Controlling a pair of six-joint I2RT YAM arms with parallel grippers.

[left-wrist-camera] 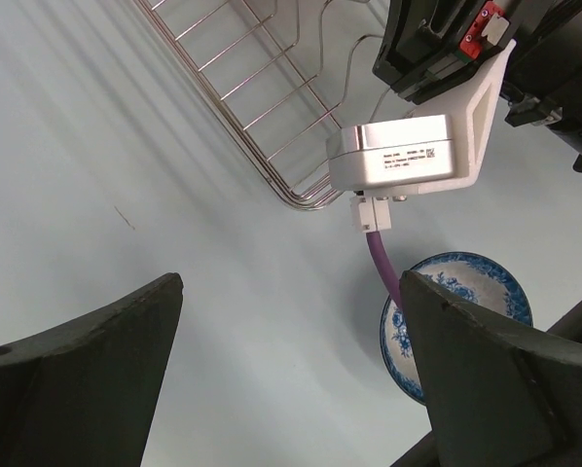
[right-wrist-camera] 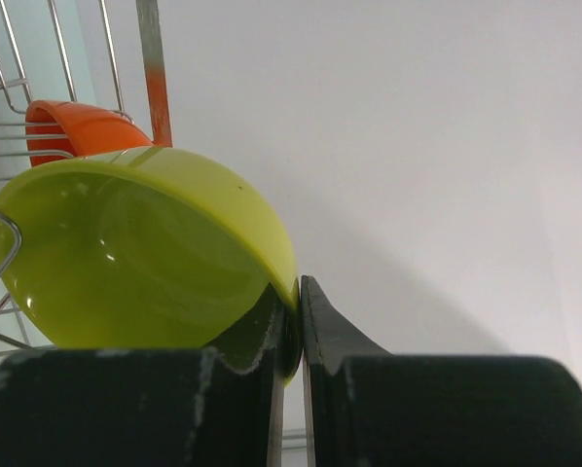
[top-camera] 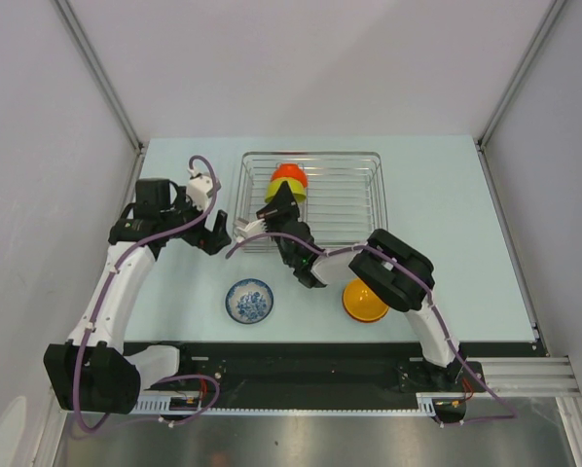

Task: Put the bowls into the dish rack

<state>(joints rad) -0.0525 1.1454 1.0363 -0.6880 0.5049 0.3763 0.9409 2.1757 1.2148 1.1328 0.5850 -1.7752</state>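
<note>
Right wrist view: we see our right hand clenched on the rim of a lime-green bowl, tilted inside the silver wire dish rack beside an orange bowl. Our left hand is released; a blue-patterned bowl and a yellow-orange bowl sit on the surface.

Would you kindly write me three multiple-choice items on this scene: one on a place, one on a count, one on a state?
1. Relative to the dish rack, where is the blue-patterned bowl?
A) inside it
B) on the table, outside it
C) propped on its rim

2. How many bowls lie outside the rack?
A) two
B) three
C) none

3. The right pincer is:
A) open and empty
B) shut on the blue-patterned bowl
C) shut on the rim of the green bowl

Answers: 1 B, it rests on bare table; 2 A, it and the yellow-orange bowl; 3 C, the wrist view shows the clamp.
</note>
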